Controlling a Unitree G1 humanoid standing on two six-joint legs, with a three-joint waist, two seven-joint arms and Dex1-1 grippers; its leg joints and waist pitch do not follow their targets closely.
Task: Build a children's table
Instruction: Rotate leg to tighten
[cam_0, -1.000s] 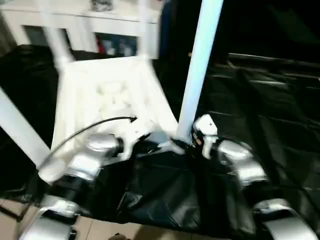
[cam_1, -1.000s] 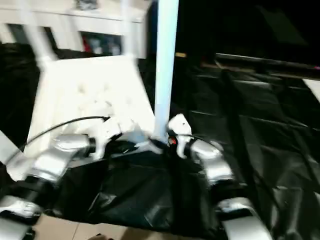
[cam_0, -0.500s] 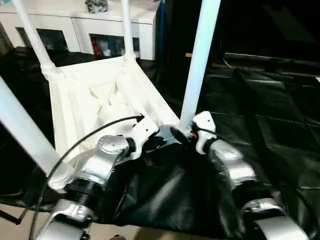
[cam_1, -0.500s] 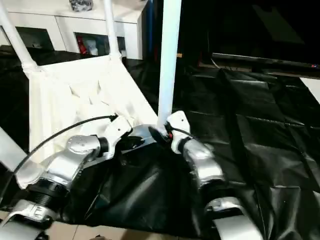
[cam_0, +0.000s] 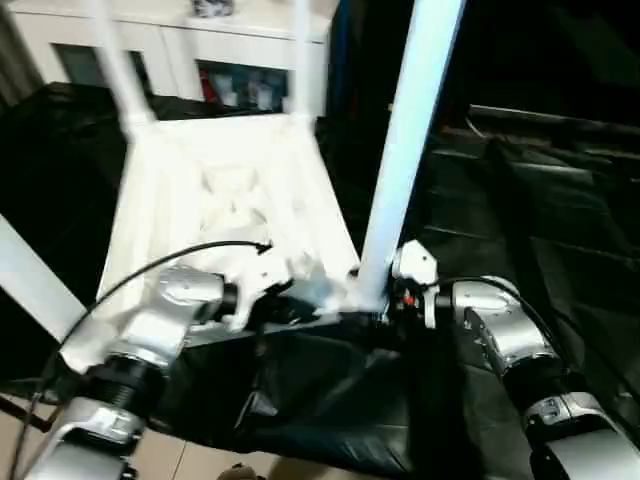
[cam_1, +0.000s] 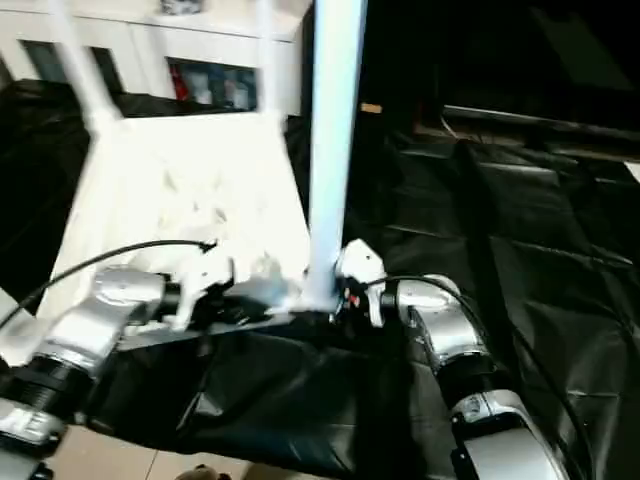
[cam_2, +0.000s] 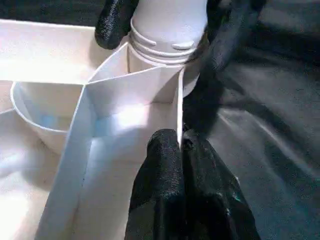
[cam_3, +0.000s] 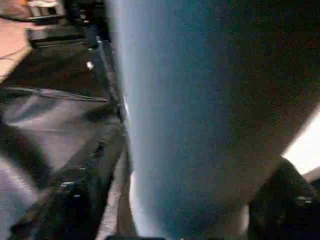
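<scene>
The children's table lies upside down, its white ribbed tabletop (cam_0: 220, 200) on black sheeting with white legs standing up from the corner sockets. The near right leg (cam_0: 405, 150) rises tall in front of me. At its base sits my right gripper (cam_0: 383, 300), one black finger (cam_2: 114, 22) on each side of the leg just above the socket. My left gripper (cam_2: 182, 145) is shut on a thin white rib of the tabletop's underside right beside that socket (cam_2: 167, 70). Two far legs (cam_0: 115, 60) (cam_0: 300, 50) and the near left leg (cam_0: 30, 285) also stand upright.
Crinkled black plastic sheeting (cam_0: 520, 200) covers the surface under and to the right of the table. A white cabinet with glass-fronted doors (cam_0: 180, 50) stands behind the far legs. Pale floor (cam_0: 200, 465) shows at the near edge.
The whole view has shifted with my head. My right forearm now reaches the leg's base more from the right. My left gripper keeps its hold on the rib.
</scene>
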